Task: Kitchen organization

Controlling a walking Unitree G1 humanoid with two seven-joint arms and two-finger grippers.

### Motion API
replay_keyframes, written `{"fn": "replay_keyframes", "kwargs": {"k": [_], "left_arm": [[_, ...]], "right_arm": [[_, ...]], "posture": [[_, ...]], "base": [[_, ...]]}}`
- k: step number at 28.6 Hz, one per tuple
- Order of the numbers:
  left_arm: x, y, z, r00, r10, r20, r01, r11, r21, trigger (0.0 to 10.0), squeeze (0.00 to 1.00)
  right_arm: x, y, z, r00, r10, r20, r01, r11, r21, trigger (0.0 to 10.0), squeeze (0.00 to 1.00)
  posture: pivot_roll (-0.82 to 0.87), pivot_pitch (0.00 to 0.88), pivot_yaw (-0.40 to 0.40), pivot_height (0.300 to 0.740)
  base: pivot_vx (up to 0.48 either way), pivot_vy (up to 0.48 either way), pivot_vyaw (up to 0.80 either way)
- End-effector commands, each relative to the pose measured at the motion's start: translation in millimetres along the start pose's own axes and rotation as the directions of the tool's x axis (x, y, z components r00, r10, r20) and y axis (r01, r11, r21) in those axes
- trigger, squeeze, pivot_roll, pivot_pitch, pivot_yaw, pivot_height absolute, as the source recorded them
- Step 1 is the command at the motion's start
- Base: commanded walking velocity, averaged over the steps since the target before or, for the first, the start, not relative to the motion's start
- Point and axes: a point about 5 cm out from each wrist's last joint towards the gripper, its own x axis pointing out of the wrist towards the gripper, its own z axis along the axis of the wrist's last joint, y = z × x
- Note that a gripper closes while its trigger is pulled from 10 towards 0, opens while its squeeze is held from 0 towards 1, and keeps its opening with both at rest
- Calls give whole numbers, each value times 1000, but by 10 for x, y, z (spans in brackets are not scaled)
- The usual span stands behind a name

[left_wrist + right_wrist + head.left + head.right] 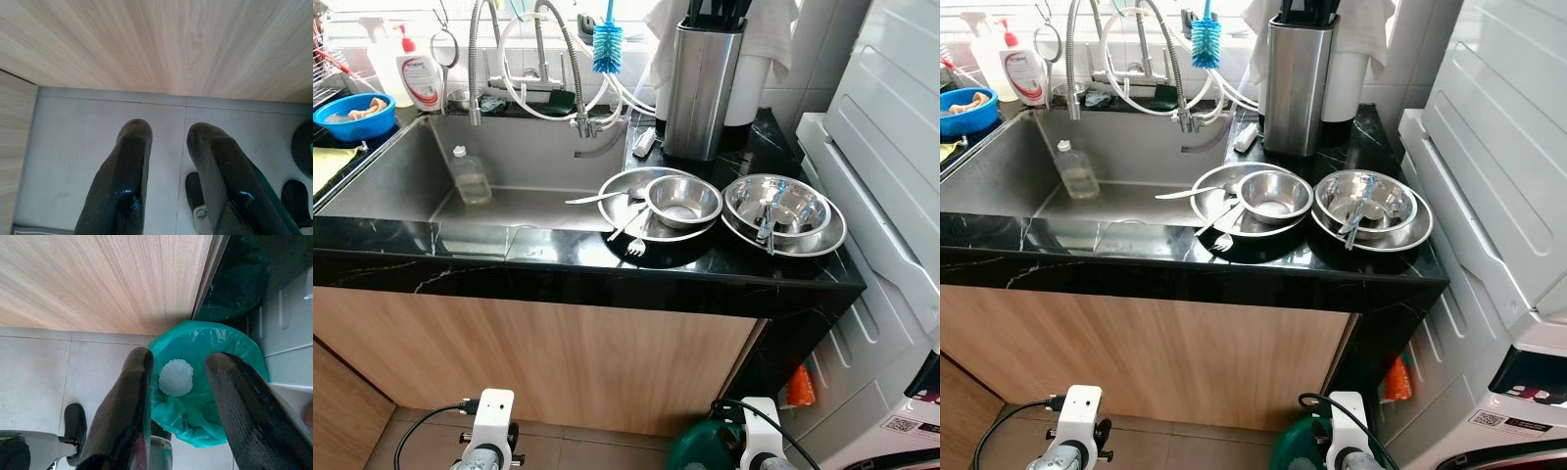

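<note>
On the black countertop (558, 250) lies a steel plate (619, 183) holding a small steel bowl (683, 201), a spoon (597, 198) and a fork (634, 243). To its right stand stacked steel bowls (795, 208) with a utensil (767, 223) inside. A clear plastic bottle (470, 176) stands in the steel sink (401, 176). Both arms hang low in front of the wooden cabinet. My left gripper (168, 134) is open above grey floor tiles. My right gripper (178, 364) is open over a green-lined bin (205, 396) with a white wad (176, 377) in it.
A steel knife block (703, 88) stands behind the plate. A blue brush (607, 44) hangs by the tap, and a soap bottle (419, 73) and blue bowl (354, 116) sit at the back left. A white washing machine (891, 196) flanks the counter's right end.
</note>
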Motion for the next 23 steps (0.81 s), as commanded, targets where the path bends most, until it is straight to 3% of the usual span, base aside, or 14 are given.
{"fn": "replay_keyframes", "kwargs": {"k": [1, 23], "left_arm": [[-14, 15, -51, 1000, 0, -16, 0, 1000, -12, 10000, 0], [-19, -3, -72, 1000, -10, -24, 10, 1000, -15, 10000, 0]], "right_arm": [[0, 9, -6, 1000, 0, 2, 0, 1000, 21, 10000, 0], [1, 19, -8, 1000, 8, 0, -8, 1000, 24, 10000, 0]], "posture": [[-11, 0, 2, 740], [-8, 0, 2, 740]], "base": [[0, 356, 0], [0, 461, 0]]}}
